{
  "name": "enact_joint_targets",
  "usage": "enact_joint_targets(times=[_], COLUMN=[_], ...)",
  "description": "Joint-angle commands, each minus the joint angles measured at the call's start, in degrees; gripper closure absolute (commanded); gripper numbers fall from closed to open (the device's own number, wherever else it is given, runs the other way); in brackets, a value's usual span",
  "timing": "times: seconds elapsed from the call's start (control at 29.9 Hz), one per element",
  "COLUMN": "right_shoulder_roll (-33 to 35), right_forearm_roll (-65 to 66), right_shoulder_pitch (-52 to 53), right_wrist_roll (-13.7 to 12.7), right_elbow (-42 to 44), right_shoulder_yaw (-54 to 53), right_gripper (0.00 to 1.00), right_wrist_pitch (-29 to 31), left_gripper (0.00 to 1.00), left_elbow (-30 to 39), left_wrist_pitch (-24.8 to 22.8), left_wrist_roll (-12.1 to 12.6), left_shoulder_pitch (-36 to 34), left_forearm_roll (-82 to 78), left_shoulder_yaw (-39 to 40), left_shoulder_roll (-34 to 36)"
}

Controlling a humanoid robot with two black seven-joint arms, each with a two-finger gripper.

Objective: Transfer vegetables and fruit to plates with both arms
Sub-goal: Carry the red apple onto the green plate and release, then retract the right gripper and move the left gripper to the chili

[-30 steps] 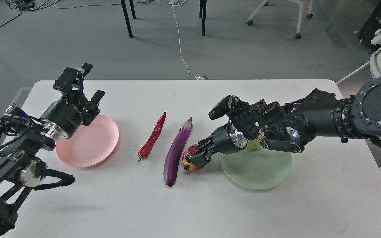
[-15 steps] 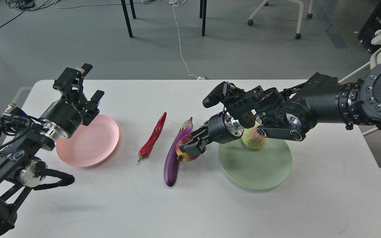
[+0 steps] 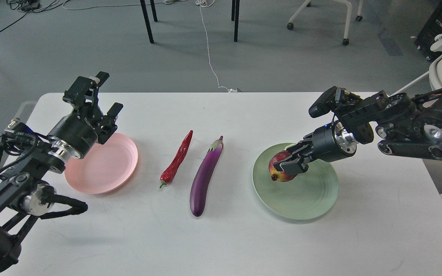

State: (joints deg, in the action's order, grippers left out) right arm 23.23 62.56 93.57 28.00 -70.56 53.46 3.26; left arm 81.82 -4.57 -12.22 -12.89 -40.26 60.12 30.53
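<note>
The round, dark-red pomegranate (image 3: pixel 281 171) is clamped by the right gripper (image 3: pixel 291 164) over the ridged, matte green plate (image 3: pixel 301 199), right of centre. The left gripper (image 3: pixel 99 100), upper left, is held wide apart and empty.

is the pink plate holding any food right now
No, the pink plate is bare; the chili pepper and eggplant lie on the table beside it.

- A white worktop (image 3: pixel 221 245) with rounded corners carries everything.
- A pale pink plate (image 3: pixel 104 165) sits on its left part.
- A red chili pepper (image 3: pixel 176 159) lies near the middle.
- A purple eggplant (image 3: pixel 205 177) lies just right of the chili, apart from it.
- A pale green plate (image 3: pixel 301 199) sits on the right part.
</note>
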Motion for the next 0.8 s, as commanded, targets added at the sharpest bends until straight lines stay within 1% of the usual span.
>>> enact_joint_targets(times=[0.0,0.03,0.07,0.17,0.3,0.37,0.43,0.5,0.6,0.7,0.77], right_shoulder_roll=[1.20,1.20,1.29,2.34,5.76,8.13,10.68,12.01,14.03,14.30,14.30], right_forearm_roll=[-0.07,-0.15,-0.24,-0.59,-1.38,-4.53,-11.63,-20.50,-33.69,-43.10,-48.91], right_shoulder_pitch=[-1.28,-1.28,-1.28,-1.28,-1.28,-1.54,-3.38,-7.58,-17.41,-28.14,-36.05], right_wrist_roll=[0.00,0.00,0.00,0.00,0.00,0.00,0.00,0.00,0.00,0.00,0.00], right_elbow=[-0.02,-0.02,-0.02,-0.63,-1.78,-1.69,-1.86,-1.86,-1.78,-1.16,-0.90], right_shoulder_yaw=[-0.29,-0.29,-0.46,-3.00,-8.88,-12.49,-16.35,-21.53,-31.98,-43.41,-51.05], right_gripper=[0.18,0.11,0.07,0.06,0.06,0.06,0.06,0.06,0.06,0.06,0.06], right_wrist_pitch=[-0.45,-0.54,-0.54,-0.54,-0.45,-0.36,-0.36,-0.71,-0.63,-0.45,-0.19], left_gripper=[0.00,0.00,0.00,0.00,0.00,0.00,0.00,0.00,0.00,0.00,0.00], left_elbow=[0.01,0.01,0.01,0.10,0.10,0.10,0.10,0.10,0.10,0.36,0.36], left_wrist_pitch=[0.00,0.00,0.00,0.00,-0.08,-0.69,-2.45,-3.51,-4.30,-5.88,-7.37], left_wrist_roll=[0.01,0.01,0.01,0.01,-0.08,-0.08,-0.08,-0.08,-0.26,-1.83,-2.10], left_shoulder_pitch=[-0.03,-0.03,-0.03,-0.03,-0.03,-0.11,-0.38,-1.42,-2.92,-4.24,-6.34], left_forearm_roll=[0.01,0.01,0.01,0.00,-0.17,-0.70,-0.79,-2.62,-10.68,-20.79,-29.48], left_shoulder_yaw=[0.09,0.09,0.09,0.00,-0.09,-0.26,-0.52,-0.96,-1.40,-2.37,-5.43], left_shoulder_roll=[0.14,0.23,0.32,0.58,0.93,1.64,2.51,3.04,2.87,2.78,2.78])
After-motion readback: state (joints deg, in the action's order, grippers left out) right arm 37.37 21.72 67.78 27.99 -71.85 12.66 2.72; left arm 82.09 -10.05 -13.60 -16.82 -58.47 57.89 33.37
